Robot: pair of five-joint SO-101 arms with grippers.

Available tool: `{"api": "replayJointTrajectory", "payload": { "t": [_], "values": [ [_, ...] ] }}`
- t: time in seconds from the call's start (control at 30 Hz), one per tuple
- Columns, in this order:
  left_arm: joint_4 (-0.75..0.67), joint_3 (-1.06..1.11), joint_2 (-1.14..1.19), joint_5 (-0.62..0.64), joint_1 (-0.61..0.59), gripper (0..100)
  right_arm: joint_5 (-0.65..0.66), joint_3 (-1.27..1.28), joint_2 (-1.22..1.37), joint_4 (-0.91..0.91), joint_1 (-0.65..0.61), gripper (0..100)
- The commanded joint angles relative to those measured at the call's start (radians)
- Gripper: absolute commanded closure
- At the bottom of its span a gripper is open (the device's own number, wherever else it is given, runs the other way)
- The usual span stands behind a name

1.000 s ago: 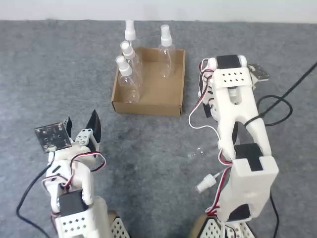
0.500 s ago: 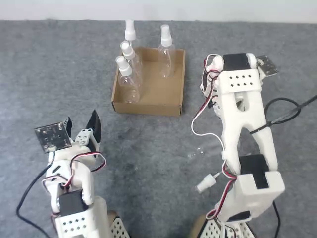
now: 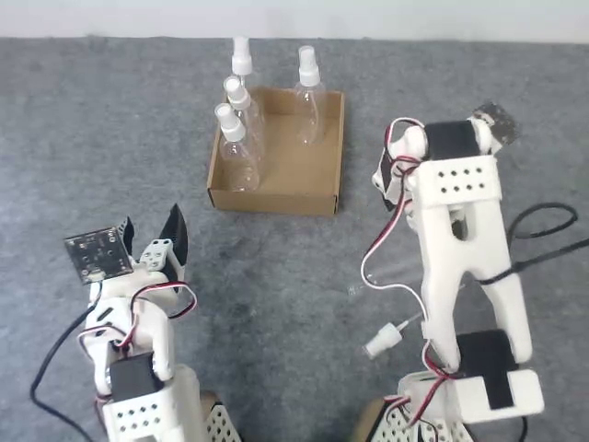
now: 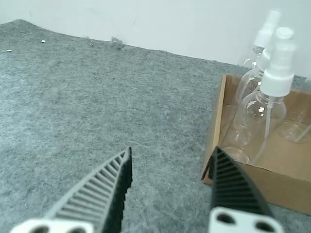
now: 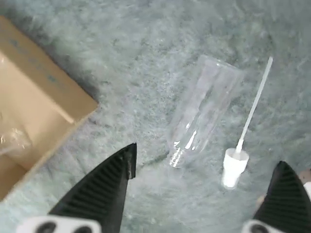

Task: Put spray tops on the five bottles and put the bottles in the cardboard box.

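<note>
Several clear bottles point(image 3: 241, 147) with white spray tops stand in the cardboard box point(image 3: 276, 189) at the back of the grey carpet. One uncapped clear bottle point(image 5: 203, 109) lies on the carpet, neck toward my right gripper point(image 5: 194, 194), which hangs open above it with nothing held. A loose white spray top point(image 5: 234, 166) with its long tube lies just beside the bottle; in the high view this spray top point(image 3: 385, 342) sits by the right arm point(image 3: 456, 230). My left gripper point(image 4: 170, 179) stands open and empty near the front left, facing the box point(image 4: 252, 170).
Bare grey carpet stretches between the box and both arm bases. A white wall borders the far edge. Cables trail right of the right arm. The box corner point(image 5: 39, 97) sits close to the lying bottle.
The right arm has raised its gripper a little, its distance from the box about the same. The left arm, bottles and spray top have not moved.
</note>
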Motion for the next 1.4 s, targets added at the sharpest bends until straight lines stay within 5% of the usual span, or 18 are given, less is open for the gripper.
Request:
{"api": "replayJointTrajectory", "payload": {
  "t": [0.0, 0.37, 0.77, 1.37],
  "values": [
    [-0.035, -0.016, -0.015, -0.011, -0.005, 76, 0.135, -0.008, -0.062, 0.028, 0.007, 63.0],
    [-0.038, -0.015, -0.015, -0.011, -0.005, 76, 0.425, -0.005, -0.071, 0.038, 0.021, 63.0],
    [-0.041, -0.015, -0.015, -0.011, -0.005, 76, 1.028, 0.060, -0.064, 0.036, 0.021, 63.0],
    [-0.044, -0.013, -0.015, -0.011, -0.005, 76, 1.527, 0.144, -0.064, 0.033, -0.033, 63.0]
  ]
}}
